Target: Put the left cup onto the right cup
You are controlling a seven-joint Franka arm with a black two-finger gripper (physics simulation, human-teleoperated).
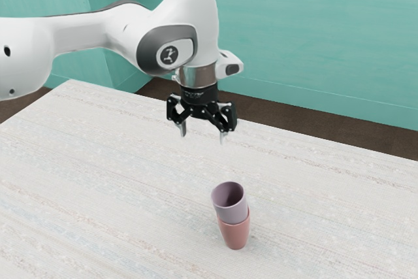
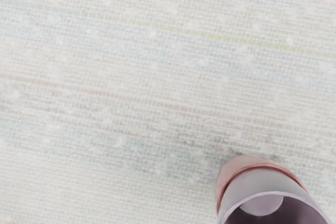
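The gripper point(image 1: 203, 135) hangs above the table point(image 1: 98, 181), released, with its two fingers spread apart and nothing between them. Below it, a little toward the exterior view's right, the purple cup point(image 1: 228, 202) point(image 2: 273, 203) sits nested in the pink cup point(image 1: 235, 234) point(image 2: 236, 174), leaning slightly. The stacked pair stands on the table, well apart from the fingers.

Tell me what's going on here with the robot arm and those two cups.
A robot arm is stacking cups on a table. The lilac cup sits nested in the top of the pink cup, leaning a little. The gripper hangs above the stack, open and holding nothing, clear of both cups. Judging by how they lie, the stacking looks done.
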